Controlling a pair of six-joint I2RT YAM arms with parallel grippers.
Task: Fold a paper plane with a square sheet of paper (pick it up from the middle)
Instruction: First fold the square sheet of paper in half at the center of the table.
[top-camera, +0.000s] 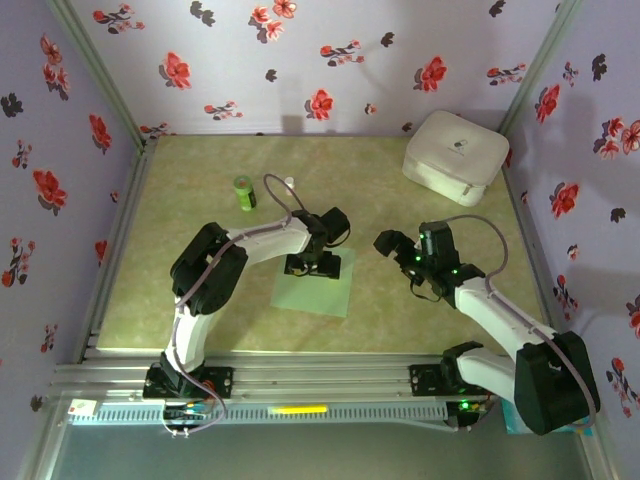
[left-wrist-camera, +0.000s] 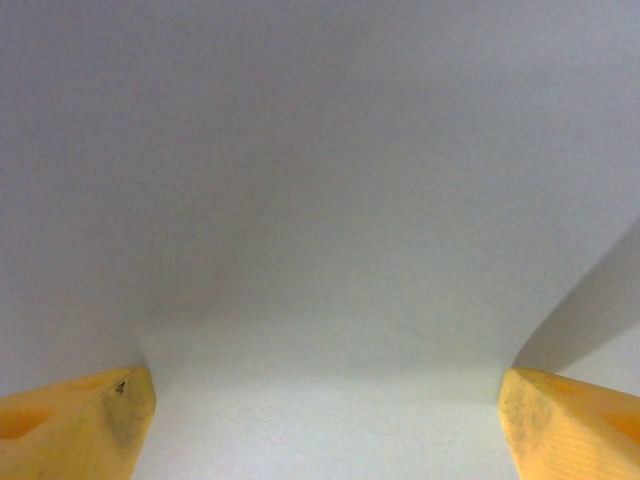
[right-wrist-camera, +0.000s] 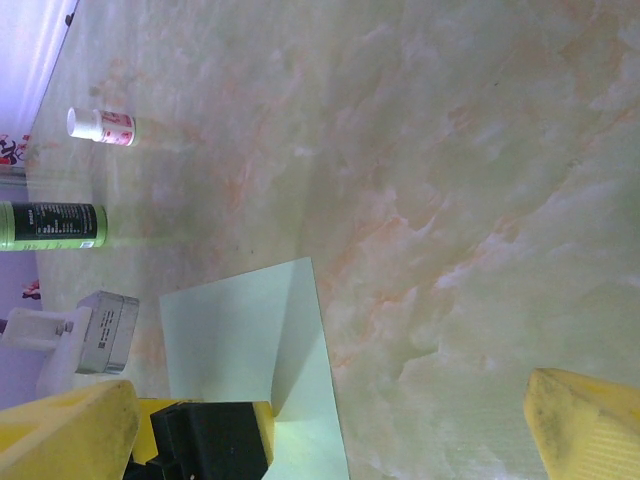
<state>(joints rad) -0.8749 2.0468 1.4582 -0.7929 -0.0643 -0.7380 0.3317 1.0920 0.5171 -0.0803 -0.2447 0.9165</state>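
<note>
The square sheet of paper (top-camera: 330, 291) lies pale green on the marbled table, just left of centre. My left gripper (top-camera: 312, 266) stands on its far half, open. In the left wrist view the sheet (left-wrist-camera: 320, 200) spreads close under the camera, and the yellow fingertips (left-wrist-camera: 85, 425) sit wide apart on the left gripper (left-wrist-camera: 325, 430). From the right wrist, the sheet (right-wrist-camera: 235, 335) lies flat, with a shadow beside the left gripper's yellow finger (right-wrist-camera: 258, 430). My right gripper (top-camera: 388, 243) hangs open just right of the sheet, holding nothing. The paper plane is out of view.
A white rounded case (top-camera: 455, 157) sits at the back right corner. A bright green bottle (top-camera: 245, 192) and a small white bottle (top-camera: 289, 182) lie behind the sheet. Flowered walls close off the back and both sides of the table.
</note>
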